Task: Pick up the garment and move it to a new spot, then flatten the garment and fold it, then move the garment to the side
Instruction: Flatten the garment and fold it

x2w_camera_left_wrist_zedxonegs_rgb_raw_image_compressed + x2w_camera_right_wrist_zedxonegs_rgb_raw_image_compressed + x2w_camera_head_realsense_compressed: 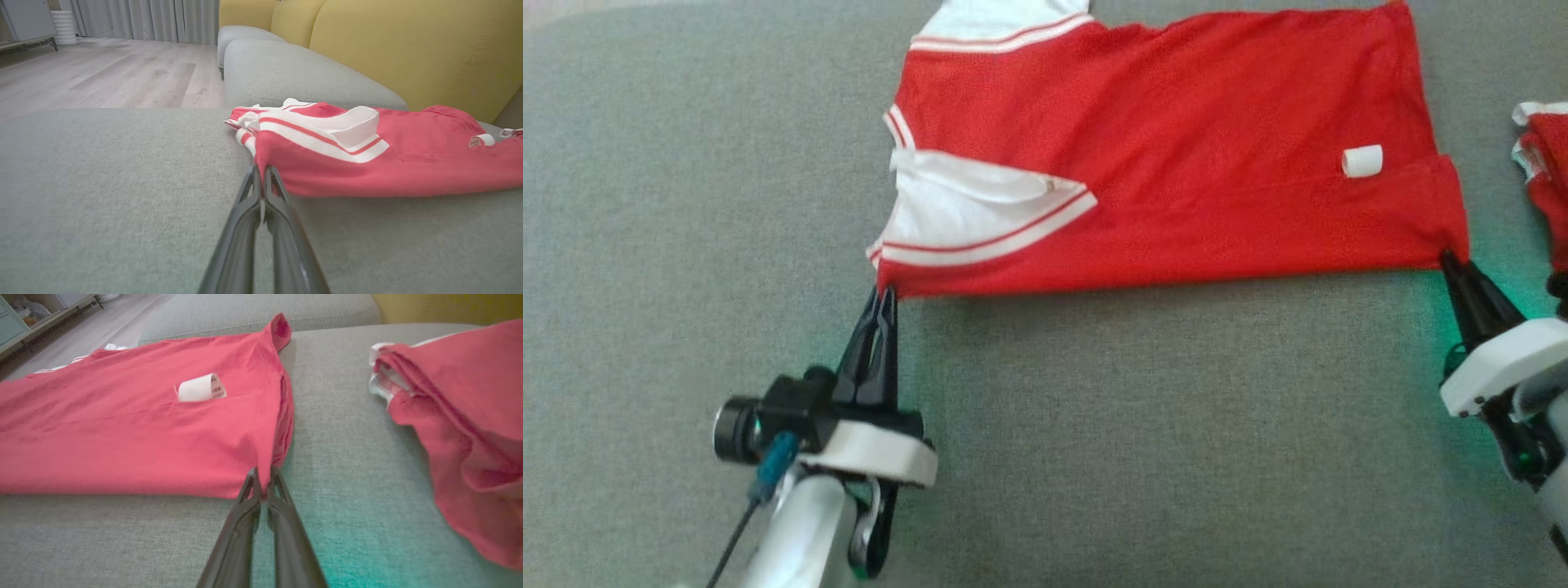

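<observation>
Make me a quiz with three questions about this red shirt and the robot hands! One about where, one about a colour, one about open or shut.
1. Where does the left gripper meet the shirt?
A) at the near corner by the white sleeve
B) in the middle of the shirt
C) at the far edge

2. What colour is the stripe on the white sleeve?
A) blue
B) red
C) green

3. How are the jaws of the right gripper?
A) wide open above the shirt
B) shut on a shirt corner
C) shut on nothing

Answers:
1 A, its fingertips sit at the corner just below the sleeve.
2 B, a thin red line runs along the sleeve's edge.
3 B, the right wrist view shows the fingers pinched together on the hem corner.
</observation>
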`<state>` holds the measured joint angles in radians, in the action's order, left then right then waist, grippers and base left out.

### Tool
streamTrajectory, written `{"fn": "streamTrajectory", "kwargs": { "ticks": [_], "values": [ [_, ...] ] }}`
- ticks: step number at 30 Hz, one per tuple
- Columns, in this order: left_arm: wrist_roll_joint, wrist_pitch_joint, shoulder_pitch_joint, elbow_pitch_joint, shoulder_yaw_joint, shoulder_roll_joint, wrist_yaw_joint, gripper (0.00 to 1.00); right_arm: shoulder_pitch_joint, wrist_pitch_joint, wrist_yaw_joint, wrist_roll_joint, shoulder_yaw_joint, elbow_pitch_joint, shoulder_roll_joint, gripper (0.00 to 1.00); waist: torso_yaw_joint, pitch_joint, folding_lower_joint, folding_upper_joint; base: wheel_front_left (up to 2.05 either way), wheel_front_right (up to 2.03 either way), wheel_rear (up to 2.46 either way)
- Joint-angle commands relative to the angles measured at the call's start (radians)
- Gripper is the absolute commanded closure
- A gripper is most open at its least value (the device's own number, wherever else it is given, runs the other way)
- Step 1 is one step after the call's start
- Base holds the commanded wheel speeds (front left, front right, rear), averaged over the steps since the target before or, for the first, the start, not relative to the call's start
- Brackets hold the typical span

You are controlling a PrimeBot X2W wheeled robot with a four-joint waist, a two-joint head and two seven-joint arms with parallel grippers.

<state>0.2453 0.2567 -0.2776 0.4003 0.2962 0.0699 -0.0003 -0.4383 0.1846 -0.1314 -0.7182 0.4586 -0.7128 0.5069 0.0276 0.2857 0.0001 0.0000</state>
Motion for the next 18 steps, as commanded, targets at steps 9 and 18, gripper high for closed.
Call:
{"fn": "streamTrajectory", "kwargs": {
  "ticks": [9, 18],
  "values": [
    [0.008, -0.001, 0.198, -0.152, -0.02, 0.037, 0.002, 1.0, 0.172, -0.024, 0.001, -0.079, 0.038, 0.148, 0.157, 1.0, -0.001, -0.045, -0.0001, 0.0, 0.0, 0.0, 0.0],
    [0.023, -0.048, 0.331, -0.262, -0.005, 0.051, 0.021, 1.0, 0.35, -0.074, 0.001, -0.103, -0.036, 0.267, 0.22, 1.0, 0.003, -0.059, -0.0001, 0.0, 0.0, 0.0, 0.0]
  ]
}}
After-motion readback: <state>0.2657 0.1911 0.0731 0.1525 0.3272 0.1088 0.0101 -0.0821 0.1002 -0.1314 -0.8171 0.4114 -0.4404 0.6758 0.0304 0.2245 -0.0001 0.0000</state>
